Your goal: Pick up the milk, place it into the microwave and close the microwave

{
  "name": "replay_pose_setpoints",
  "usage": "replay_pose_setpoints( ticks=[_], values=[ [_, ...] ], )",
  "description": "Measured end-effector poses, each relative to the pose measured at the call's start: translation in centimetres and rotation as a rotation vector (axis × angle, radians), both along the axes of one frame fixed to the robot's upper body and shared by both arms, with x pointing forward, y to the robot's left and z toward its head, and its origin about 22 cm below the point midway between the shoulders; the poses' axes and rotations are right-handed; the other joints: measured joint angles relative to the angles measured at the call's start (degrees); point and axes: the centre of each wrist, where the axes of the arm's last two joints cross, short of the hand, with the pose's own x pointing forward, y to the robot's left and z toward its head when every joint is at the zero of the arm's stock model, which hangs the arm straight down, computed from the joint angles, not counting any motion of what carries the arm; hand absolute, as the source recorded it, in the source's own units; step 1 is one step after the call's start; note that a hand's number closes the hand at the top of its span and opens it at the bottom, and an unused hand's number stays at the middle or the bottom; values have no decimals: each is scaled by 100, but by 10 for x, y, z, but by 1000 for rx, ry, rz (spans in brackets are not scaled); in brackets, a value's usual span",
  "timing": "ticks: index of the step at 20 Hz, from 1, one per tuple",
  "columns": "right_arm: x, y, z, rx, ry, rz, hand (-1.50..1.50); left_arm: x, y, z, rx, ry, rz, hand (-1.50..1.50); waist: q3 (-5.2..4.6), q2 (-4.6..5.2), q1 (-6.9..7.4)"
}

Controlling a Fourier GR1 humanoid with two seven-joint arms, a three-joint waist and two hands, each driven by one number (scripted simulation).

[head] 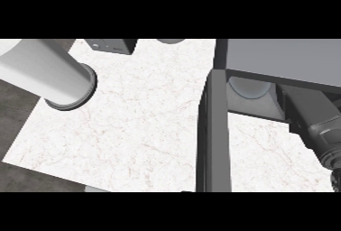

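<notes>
The right forearm [313, 122] reaches into the open microwave [279, 58] at the view's right, its hand hidden inside, so its fingers cannot be told; the microwave door [213, 135] stands open; the milk cannot be made out; a white cylinder stands at the upper left on the marble counter [133, 117], the left arm out of view.

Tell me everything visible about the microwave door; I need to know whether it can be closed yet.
The dark grey microwave door stands open, swung out over the white marbled counter and seen edge-on as a tall narrow slab. Its hinge side meets the grey microwave body at the top. Beside it, inside the opening, a pale rounded object shows. The dark right arm reaches in on the door's right; whether it touches the door cannot be told.
</notes>
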Motion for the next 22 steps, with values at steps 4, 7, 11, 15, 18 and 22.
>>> replay_pose_setpoints(
  ticks=[4, 7, 11, 15, 18, 22],
  values=[
    [3, 17, 0, -9, 14, -9, -150, 4, 0, -2, -2, 9, -6, -150, 26, -13, 0],
    [5, 29, 1, -9, 15, -15, -150, 6, -1, -4, -3, 19, -14, -150, 41, -20, -28],
    [7, 38, 3, -10, -3, 4, -150, 9, -2, -7, 1, 35, -25, -150, 69, -17, -76],
    [9, 43, 5, -11, -25, -7, -150, 10, -3, -12, 0, 54, -37, -150, 61, -6, -124],
    [10, 49, 5, -12, -47, -26, -150, 11, -4, -16, -5, 68, -44, -150, 40, 1, -188],
    [9, 58, 2, -14, -55, -43, -150, 10, -7, -26, -15, 93, -45, -150, -8, -42, -286]
  ],
)
